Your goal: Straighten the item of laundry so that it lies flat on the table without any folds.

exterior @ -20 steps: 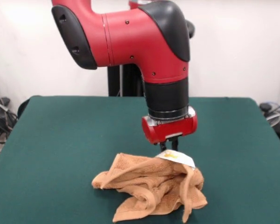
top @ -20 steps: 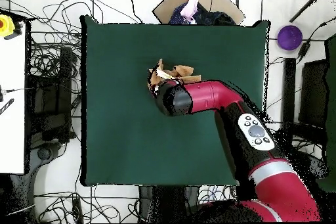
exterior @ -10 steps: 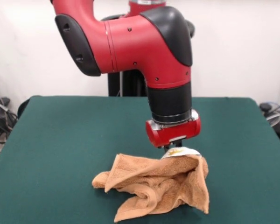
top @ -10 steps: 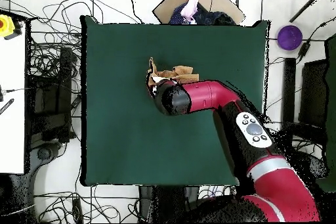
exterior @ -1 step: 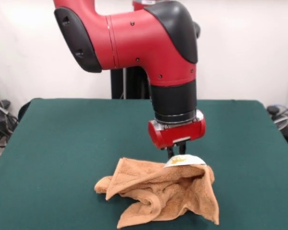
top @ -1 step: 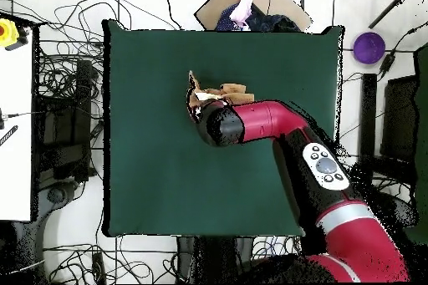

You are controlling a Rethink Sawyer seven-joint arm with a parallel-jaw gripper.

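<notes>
The item of laundry (exterior @ -1 step: 158,191), an orange-tan terry towel, sits crumpled on the dark green table (exterior @ -1 step: 72,139) near the front. Its right corner, bearing a small white tag (exterior @ -1 step: 185,160), is lifted off the surface. My gripper (exterior @ -1 step: 176,154) is shut on that corner next to the tag, and the cloth hangs down from it to the right. Seen from overhead, the arm covers most of the towel (top @ -1 step: 227,92), so only its far edge pokes out beyond the wrist, and the gripper is hidden.
The red arm (top @ -1 step: 276,127) reaches across the table (top @ -1 step: 150,156) from the lower right in the overhead view. Cables (top @ -1 step: 67,64) and clutter lie on the floor beside the table. A purple round object (top @ -1 step: 369,47) sits off the table's right side.
The gripper still holds the tagged corner, and the right flap of the towel now hangs longer. The arm shifted slightly between frames.
</notes>
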